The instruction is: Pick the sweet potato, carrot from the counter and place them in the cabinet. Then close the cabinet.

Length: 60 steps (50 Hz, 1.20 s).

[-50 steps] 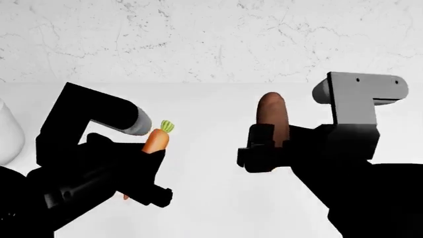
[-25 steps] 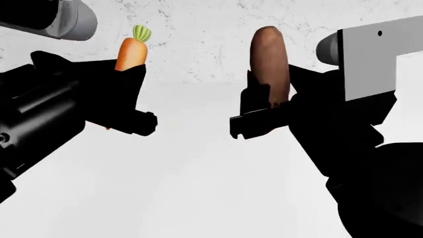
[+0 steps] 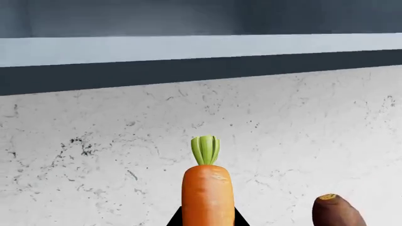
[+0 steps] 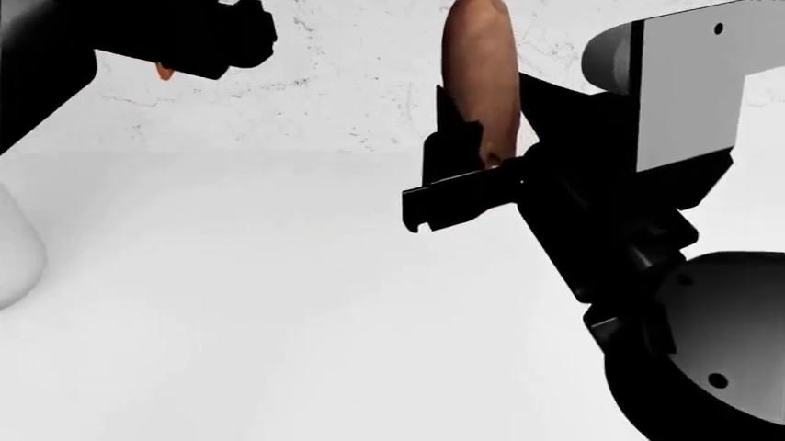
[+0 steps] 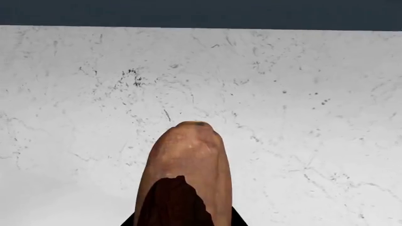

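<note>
My left gripper [image 4: 219,41] is high at the head view's upper left, shut on the orange carrot [image 3: 207,194], whose green stub points up toward the wall. In the head view only the carrot's orange tip [image 4: 162,70] shows below the fingers. My right gripper [image 4: 476,161] is shut on the reddish-brown sweet potato [image 4: 479,69], held upright above the white counter [image 4: 307,303]. In the right wrist view the sweet potato [image 5: 185,174] fills the space between the jaws. The cabinet's lower edge [image 3: 188,47] shows as a pale band above the marbled wall; its door is out of view.
A white rounded object [image 4: 13,248] stands at the counter's left edge. The marbled backsplash [image 4: 356,83] rises behind the counter. The right arm's grey link [image 4: 687,83] and black base [image 4: 699,349] fill the right side.
Both arms have risen with their vegetables. The left gripper and carrot climbed to the head view's top left, the carrot now mostly out of frame; the sweet potato moved up slightly.
</note>
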Available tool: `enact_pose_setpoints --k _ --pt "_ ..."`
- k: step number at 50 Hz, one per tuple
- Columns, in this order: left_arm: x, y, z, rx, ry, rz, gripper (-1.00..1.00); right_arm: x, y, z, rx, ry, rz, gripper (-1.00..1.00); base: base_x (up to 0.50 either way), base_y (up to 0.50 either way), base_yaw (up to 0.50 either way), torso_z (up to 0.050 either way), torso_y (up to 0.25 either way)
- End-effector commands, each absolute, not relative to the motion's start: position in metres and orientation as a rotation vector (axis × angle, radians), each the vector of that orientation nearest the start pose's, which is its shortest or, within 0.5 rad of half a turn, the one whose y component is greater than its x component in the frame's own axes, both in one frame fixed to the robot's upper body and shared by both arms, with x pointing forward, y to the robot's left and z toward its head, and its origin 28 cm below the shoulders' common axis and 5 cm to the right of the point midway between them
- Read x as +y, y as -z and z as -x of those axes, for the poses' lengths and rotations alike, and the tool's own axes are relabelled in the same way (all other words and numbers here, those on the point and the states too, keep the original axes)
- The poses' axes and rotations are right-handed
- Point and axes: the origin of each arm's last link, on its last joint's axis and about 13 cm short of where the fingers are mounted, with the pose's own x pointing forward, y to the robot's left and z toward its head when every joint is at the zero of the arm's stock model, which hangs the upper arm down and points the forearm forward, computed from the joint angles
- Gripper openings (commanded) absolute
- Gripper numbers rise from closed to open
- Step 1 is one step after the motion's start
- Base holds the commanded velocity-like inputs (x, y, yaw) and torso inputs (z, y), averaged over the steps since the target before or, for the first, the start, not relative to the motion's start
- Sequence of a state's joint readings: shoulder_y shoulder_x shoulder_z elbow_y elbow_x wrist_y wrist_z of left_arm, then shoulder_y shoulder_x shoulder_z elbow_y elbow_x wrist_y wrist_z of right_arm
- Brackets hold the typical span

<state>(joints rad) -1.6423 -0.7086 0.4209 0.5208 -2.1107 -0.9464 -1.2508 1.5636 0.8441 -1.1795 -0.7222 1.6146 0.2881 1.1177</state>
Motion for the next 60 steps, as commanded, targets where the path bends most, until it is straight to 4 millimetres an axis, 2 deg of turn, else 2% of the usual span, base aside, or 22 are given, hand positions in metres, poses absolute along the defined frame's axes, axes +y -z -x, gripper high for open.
enact_pose_setpoints --k 1,11,19,25,30,39,52,60 --pt "0.202 -0.409 -0.163 -0.346 0.317 -0.030 -1.00 -0.065 -0.307 -0.194 -0.247 -0.322 0.050 -1.00 0.00 0.00 0.00 0.000 0.000" --pt "0.194 -0.424 -0.166 -0.419 0.323 0.005 -1.00 -0.065 -0.305 -0.194 -0.244 -0.323 0.043 -1.00 0.00 0.00 0.00 0.000 0.000" --pt "0.187 -0.431 -0.159 -0.451 0.354 0.012 -1.00 -0.066 -0.303 -0.194 -0.240 -0.318 0.040 -1.00 0.00 0.00 0.00 0.000 0.000" --pt "0.182 -0.444 -0.153 -0.485 0.373 0.020 -1.00 -0.067 -0.302 -0.193 -0.237 -0.317 0.039 -1.00 0.00 0.00 0.00 0.000 0.000" --pt "0.176 -0.462 -0.144 -0.529 0.390 0.016 -1.00 -0.067 -0.302 -0.192 -0.231 -0.316 0.038 -1.00 0.00 0.00 0.00 0.000 0.000" --pt "0.168 -0.499 -0.143 -0.625 0.371 0.032 -1.00 -0.068 -0.305 -0.188 -0.235 -0.314 0.038 -1.00 0.00 0.00 0.00 0.000 0.000" --pt "0.171 -0.557 -0.167 -0.733 0.244 0.079 -1.00 -0.069 -0.305 -0.187 -0.235 -0.311 0.032 -1.00 0.00 0.00 0.00 0.000 0.000" --pt "0.169 -0.586 -0.183 -0.762 0.190 0.117 -1.00 -0.071 -0.305 -0.187 -0.235 -0.308 0.032 -1.00 0.00 0.00 0.00 0.000 0.000"
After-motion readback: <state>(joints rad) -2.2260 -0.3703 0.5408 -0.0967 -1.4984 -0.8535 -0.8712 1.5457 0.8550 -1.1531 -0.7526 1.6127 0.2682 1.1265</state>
